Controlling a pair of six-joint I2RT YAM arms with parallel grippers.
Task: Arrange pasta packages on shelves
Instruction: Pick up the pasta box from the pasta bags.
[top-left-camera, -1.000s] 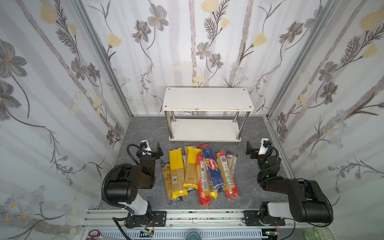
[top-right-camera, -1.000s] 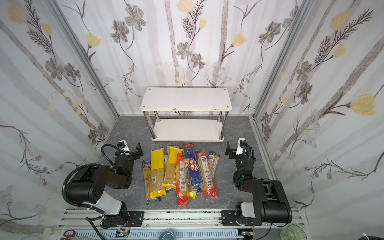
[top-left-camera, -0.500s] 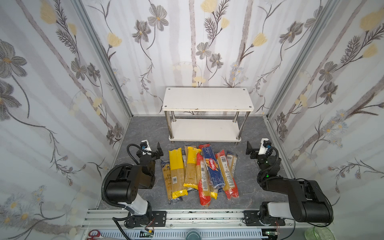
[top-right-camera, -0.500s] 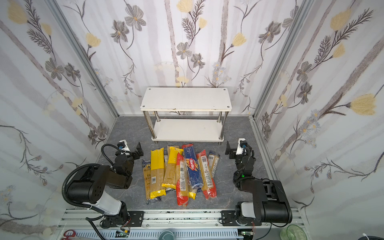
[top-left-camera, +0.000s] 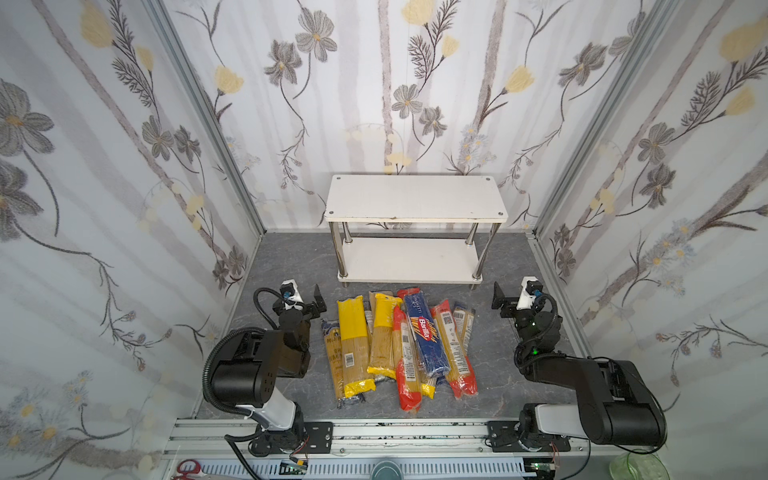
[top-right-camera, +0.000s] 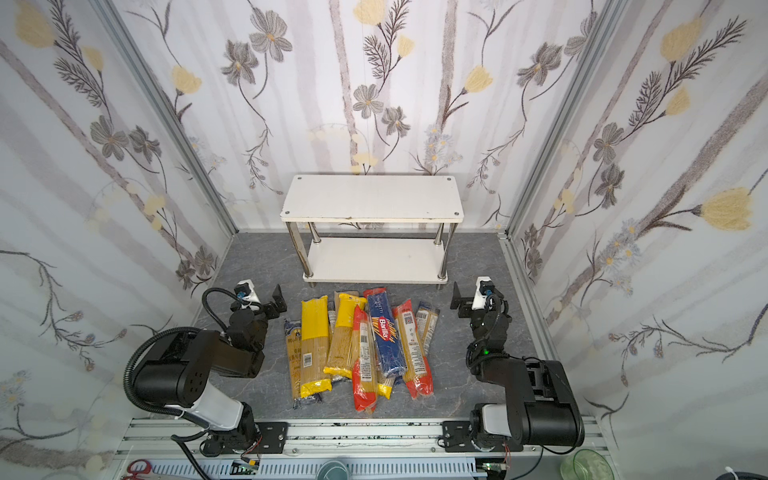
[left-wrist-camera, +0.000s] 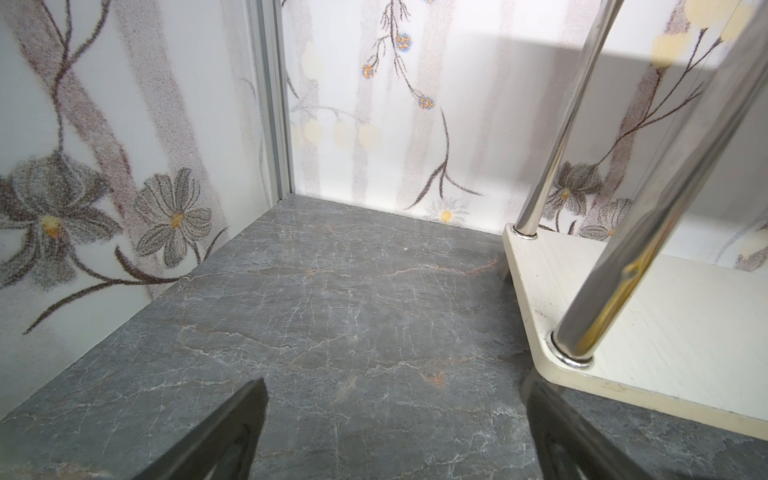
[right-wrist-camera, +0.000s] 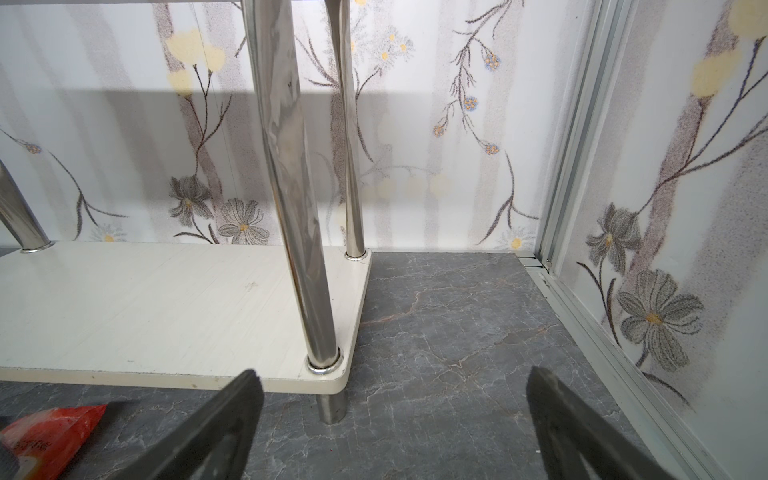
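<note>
where the grey stone-look floor (top-left-camera: 291, 257) meets the back wall, a top view shows the shelves (top-left-camera: 415, 199) standing against that wall. the pasta packages (top-left-camera: 374, 345) lie in a loose, overlapping heap on the floor just in front of the lower board (top-left-camera: 409, 259), their long sides running toward it. the dark-blue barilla pack (top-left-camera: 428, 336) rests on top of the heap, right of its middle. the left gripper (top-left-camera: 306, 302) sits just beside the heap's left edge, and the right gripper (top-left-camera: 512, 303) stands a little apart from its right edge. neither touches a package.

in a top view, the shelves (top-right-camera: 370, 199), the pasta packages (top-right-camera: 309, 345) and the barilla pack (top-right-camera: 384, 332) show the same layout, with the left gripper (top-right-camera: 262, 303) and right gripper (top-right-camera: 469, 302) flanking the heap.

in the left wrist view, the left gripper (left-wrist-camera: 397, 386) has its two dark fingers (left-wrist-camera: 232, 428) spread wide with only floor between them, gripping nothing. a corner of the lower board (left-wrist-camera: 665, 332) and a shiny metal leg (left-wrist-camera: 648, 232) are close ahead.

in the right wrist view, the right gripper (right-wrist-camera: 392, 374) is likewise spread wide and holds nothing. the lower board (right-wrist-camera: 145, 307) and a metal leg (right-wrist-camera: 299, 208) are near. the red end of one of the pasta packages (right-wrist-camera: 50, 432) lies on the floor in front of the board.
</note>
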